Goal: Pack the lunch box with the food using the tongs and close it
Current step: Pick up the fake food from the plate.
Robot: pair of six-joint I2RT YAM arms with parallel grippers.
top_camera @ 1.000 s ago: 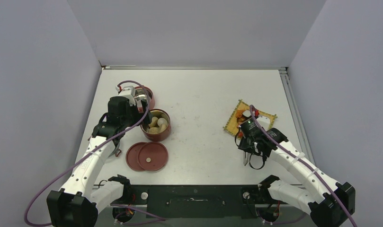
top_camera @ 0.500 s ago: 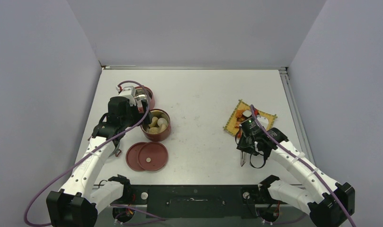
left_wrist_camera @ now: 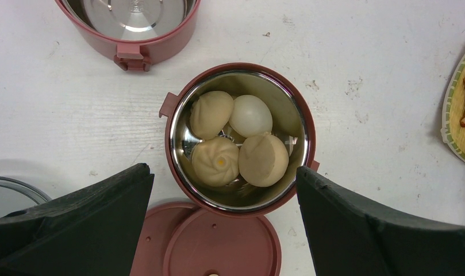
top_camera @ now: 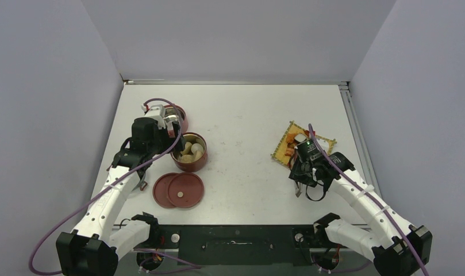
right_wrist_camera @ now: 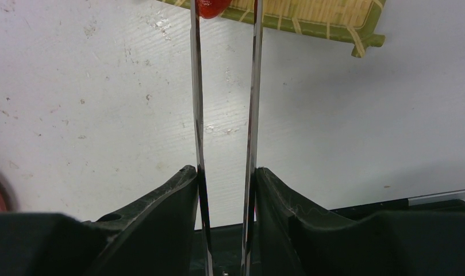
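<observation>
One bowl of the lunch box (left_wrist_camera: 239, 201) stands open and holds several pale cream buns (left_wrist_camera: 211, 112). A second bowl (left_wrist_camera: 129, 23), empty and shiny inside, sits farther back. My left gripper (left_wrist_camera: 222, 171) hangs open above the filled bowl (top_camera: 189, 152), its fingers wide of the rim. The right gripper (right_wrist_camera: 225, 172) is shut on the tongs (right_wrist_camera: 196, 103), whose two slim arms stand slightly apart and reach to the yellow mat (right_wrist_camera: 310, 17). A red piece of food (right_wrist_camera: 208, 7) lies at the left arm's tip. More food (top_camera: 293, 144) lies on the mat.
Two flat dark-red lids (top_camera: 178, 190) lie overlapping on the table in front of the filled bowl. The mat (top_camera: 302, 142) lies at the right, partly under my right wrist. The table's metal rail (top_camera: 356, 132) runs along the right edge.
My right gripper has shifted slightly toward the mat with the tongs. The left arm has not moved.
</observation>
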